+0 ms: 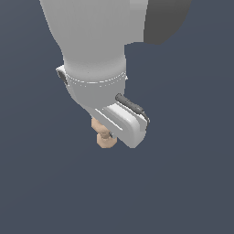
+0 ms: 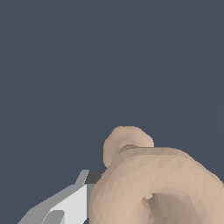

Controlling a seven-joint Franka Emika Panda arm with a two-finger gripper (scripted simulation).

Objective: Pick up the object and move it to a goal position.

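Fingers (image 2: pixel 65 203): one white finger with a dark pad is seen in the wrist view, pressed against the side of the object; the opposite finger is hidden. In the exterior view the fingers are covered by the hand. They appear closed on the object, though the contact itself is only partly shown.

Object (image 1: pixel 103 133): tan, spool-shaped, two knobby ends joined by a narrow waist. It is seen protruding from below the hand, tilted, one end lower than the other. In the wrist view it (image 2: pixel 153 183) fills the near field, a hollow visible in the closer end, the farther end behind it.

Hand (image 1: pixel 125 123): white, with a dark cable along its upper edge.

Arm (image 1: pixel 93 41): white, wide, descending from above.

Background: uniform dark blue-grey; no surface edge can be made out.
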